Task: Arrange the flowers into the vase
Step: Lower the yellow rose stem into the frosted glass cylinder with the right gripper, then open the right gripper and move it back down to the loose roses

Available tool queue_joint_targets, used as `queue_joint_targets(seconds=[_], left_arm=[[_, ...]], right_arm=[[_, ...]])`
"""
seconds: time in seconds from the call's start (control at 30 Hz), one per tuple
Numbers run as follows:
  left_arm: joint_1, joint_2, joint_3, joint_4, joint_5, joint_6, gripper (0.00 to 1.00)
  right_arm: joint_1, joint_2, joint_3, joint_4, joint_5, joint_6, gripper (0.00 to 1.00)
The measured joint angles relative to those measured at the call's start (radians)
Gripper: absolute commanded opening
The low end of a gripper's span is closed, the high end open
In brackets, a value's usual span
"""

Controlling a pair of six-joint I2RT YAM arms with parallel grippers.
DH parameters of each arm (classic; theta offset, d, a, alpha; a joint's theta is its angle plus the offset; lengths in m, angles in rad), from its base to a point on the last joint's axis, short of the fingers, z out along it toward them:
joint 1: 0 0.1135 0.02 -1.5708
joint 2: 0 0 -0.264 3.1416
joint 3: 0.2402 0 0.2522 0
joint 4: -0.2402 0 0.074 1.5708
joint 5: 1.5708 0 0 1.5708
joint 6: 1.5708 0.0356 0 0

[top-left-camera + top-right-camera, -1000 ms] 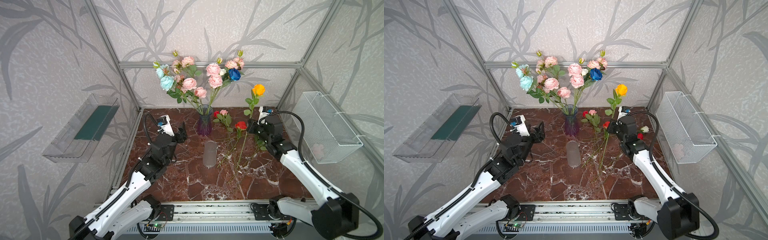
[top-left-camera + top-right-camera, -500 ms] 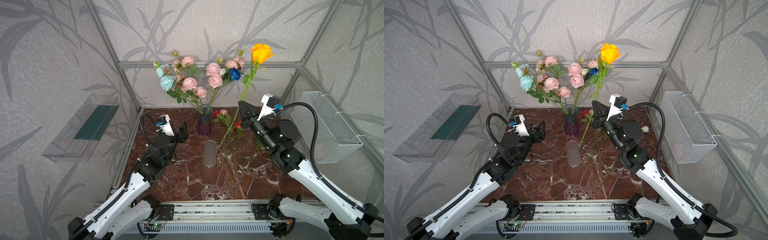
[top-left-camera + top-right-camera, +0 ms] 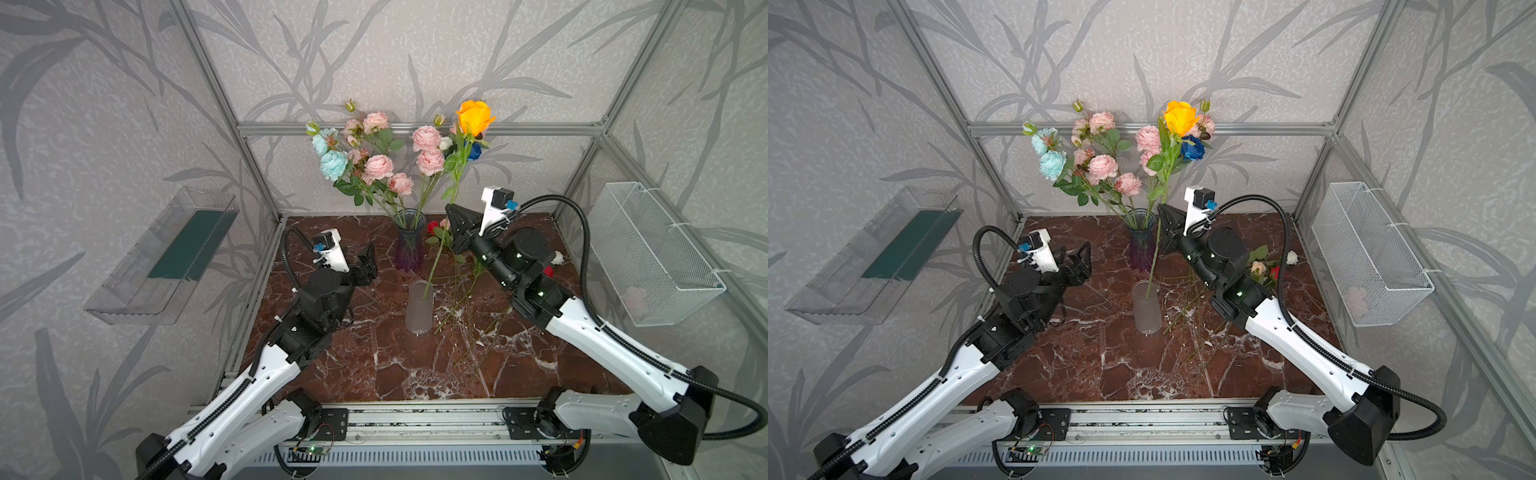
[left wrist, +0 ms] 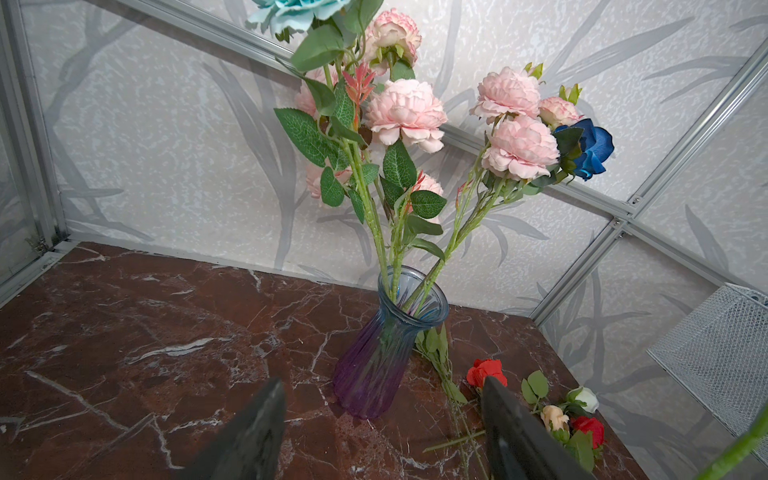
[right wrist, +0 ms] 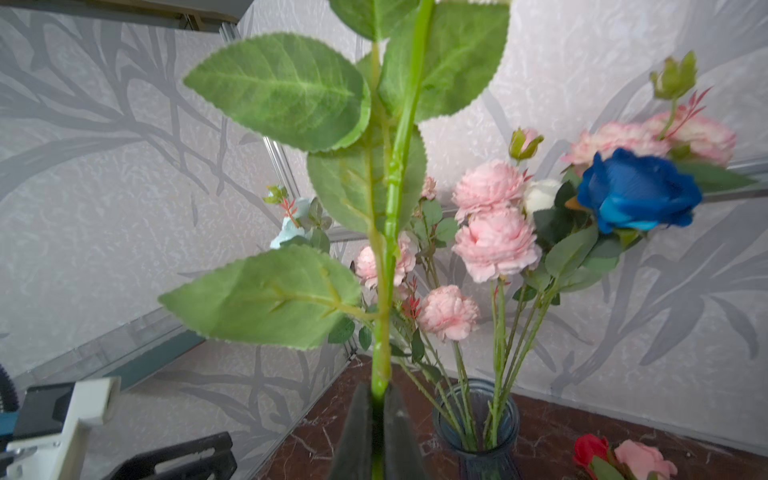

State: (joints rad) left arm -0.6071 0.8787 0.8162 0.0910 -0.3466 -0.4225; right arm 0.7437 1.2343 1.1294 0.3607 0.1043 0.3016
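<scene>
Right gripper (image 5: 376, 411) closed on the stem of the orange rose (image 3: 473, 116), jaws pinching it below the lowest leaf. Rose held near upright, raised above the table (image 3: 374, 361), its head level with the tallest blooms at the back. In both top views the stem's lower end appears to sit in the mouth of the frosted vase (image 3: 1147, 313), which stands mid-table. Purple vase (image 4: 374, 365) just behind it holds the flowers (image 4: 409, 112) already placed: pink heads, turquoise, one blue rose (image 4: 592, 151). Left gripper (image 3: 1076, 258) open and empty, fingers (image 4: 266, 432) spread wide, high over the table and facing the purple vase, not touching it. Loose roses (image 4: 484, 370), red, cream and white, lie on the table to the right of the purple vase; bare stems (image 3: 465, 316) lie beside the frosted vase.
</scene>
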Motion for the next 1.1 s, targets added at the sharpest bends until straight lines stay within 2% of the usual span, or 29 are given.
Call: queue_joint_targets(seconds=[0.3,0.6,0.77,0.97,1.03,1.1], left_arm=[[-0.004,0.0,0.0,0.0,0.001,-0.001,0.75],[-0.022,0.0,0.0,0.001,0.002,0.0,0.74],[-0.024,0.0,0.0,0.002,0.001,0.001,0.74],[-0.028,-0.006,-0.002,0.008,0.0,0.005,0.74],[-0.03,-0.014,-0.002,0.008,-0.001,0.007,0.74],[-0.035,-0.025,-0.003,0.01,-0.001,0.008,0.74]], right_arm=[[0.095,0.048,-0.206,0.08,0.048,-0.014,0.21],[0.114,0.051,-0.237,0.108,0.098,-0.006,0.24],[0.123,0.008,-0.263,0.109,0.107,-0.006,0.3],[0.12,-0.11,-0.291,0.068,0.166,-0.034,0.39],[0.09,-0.152,-0.294,0.034,0.183,-0.028,0.39],[0.014,-0.167,-0.297,-0.004,0.166,0.006,0.39]])
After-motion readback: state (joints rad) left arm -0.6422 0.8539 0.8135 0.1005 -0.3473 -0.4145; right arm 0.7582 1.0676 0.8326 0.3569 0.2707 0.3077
